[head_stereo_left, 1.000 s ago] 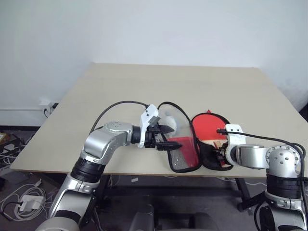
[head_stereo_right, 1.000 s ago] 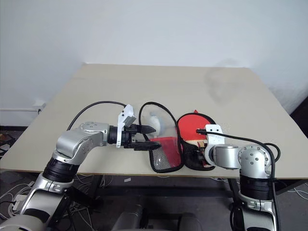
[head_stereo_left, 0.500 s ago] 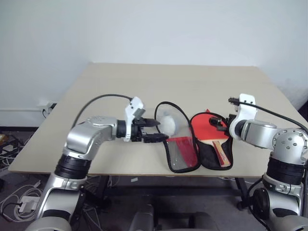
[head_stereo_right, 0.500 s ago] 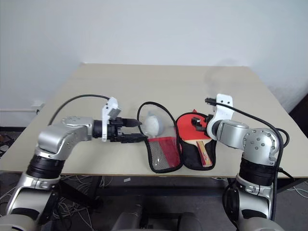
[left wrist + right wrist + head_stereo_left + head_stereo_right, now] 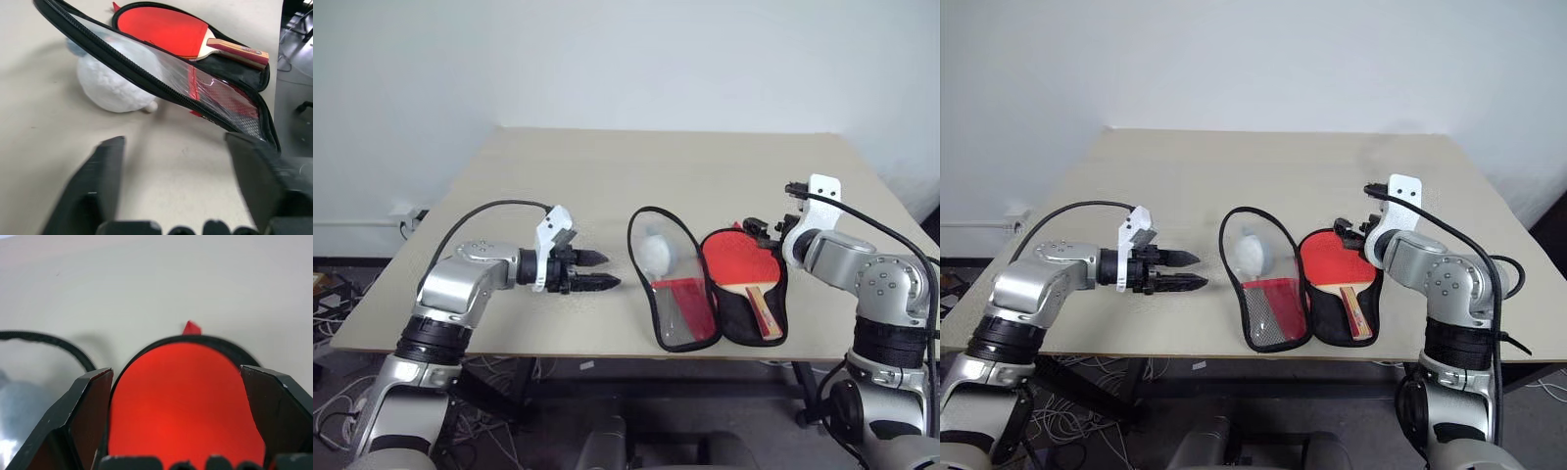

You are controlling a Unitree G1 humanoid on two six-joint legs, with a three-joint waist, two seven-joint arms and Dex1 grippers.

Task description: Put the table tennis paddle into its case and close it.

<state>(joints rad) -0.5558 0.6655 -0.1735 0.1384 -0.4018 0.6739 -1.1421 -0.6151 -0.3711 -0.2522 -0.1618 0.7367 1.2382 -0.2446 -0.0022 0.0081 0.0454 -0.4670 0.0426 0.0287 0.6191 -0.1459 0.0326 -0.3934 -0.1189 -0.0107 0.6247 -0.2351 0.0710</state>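
Left eye view: paddle (image 5: pixel 736 262) inside open case (image 5: pixel 710 294), both end effectors released, empty.

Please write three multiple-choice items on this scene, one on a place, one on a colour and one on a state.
1. Where does the table tennis paddle lie?
A. In the open case's half nearer the right gripper
B. On the bare table
C. In the left gripper

2. What colour is the paddle's face?
A. Black
B. Red
C. Blue

3. What state is the case in?
A. Zipped shut
B. Folded shut, unzipped
C. Lying open

Answers:
1 A: the paddle rests on the black lining on that side.
2 B: the round blade shows red in both head views.
3 C: both halves lie spread side by side, the clear pocket exposed.
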